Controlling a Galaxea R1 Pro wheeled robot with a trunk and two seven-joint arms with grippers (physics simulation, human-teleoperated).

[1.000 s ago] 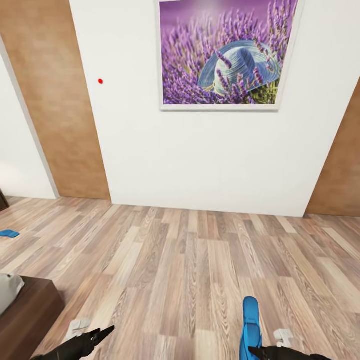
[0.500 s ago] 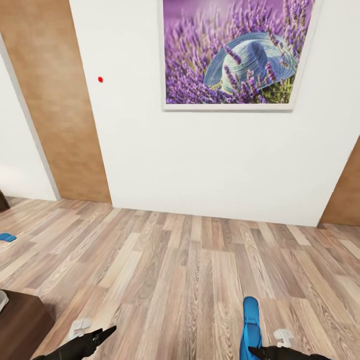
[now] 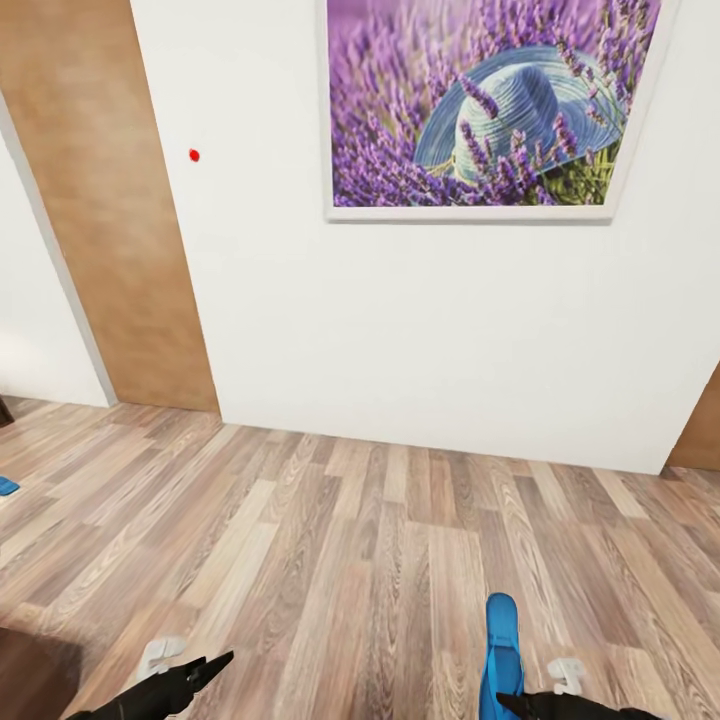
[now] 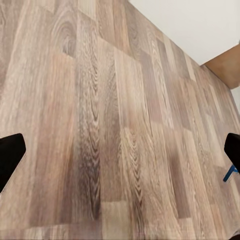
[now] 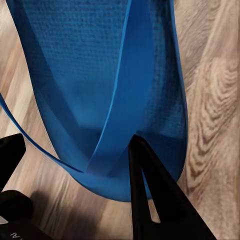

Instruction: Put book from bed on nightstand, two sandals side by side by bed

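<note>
One bright blue sandal (image 3: 500, 645) hangs just above the wood-plank floor at the lower right of the head view, with my right gripper (image 3: 522, 706) shut on its rear end. In the right wrist view the sandal (image 5: 100, 75) is close up, and the gripper (image 5: 75, 165) has one black finger (image 5: 147, 200) pressed against the sole beside the thong strap. The other sandal (image 3: 6, 486) lies on the floor at the far left edge. My left gripper (image 3: 208, 666) hovers low over the floor; its fingers (image 4: 10, 155) stand wide apart with nothing between them. The book and nightstand are out of view.
A white wall with a framed lavender picture (image 3: 480, 100) stands straight ahead. A brown wooden panel (image 3: 120, 200) lies to its left and another (image 3: 700, 430) at the right edge. A dark corner of the bed frame (image 3: 25, 670) sits at the lower left. Bare plank floor (image 3: 360, 560) stretches ahead.
The whole view has shifted: the wall and picture slid right and the bed corner dropped nearly out of the lower left, so the camera moved. The held sandal stayed put against my right gripper.
</note>
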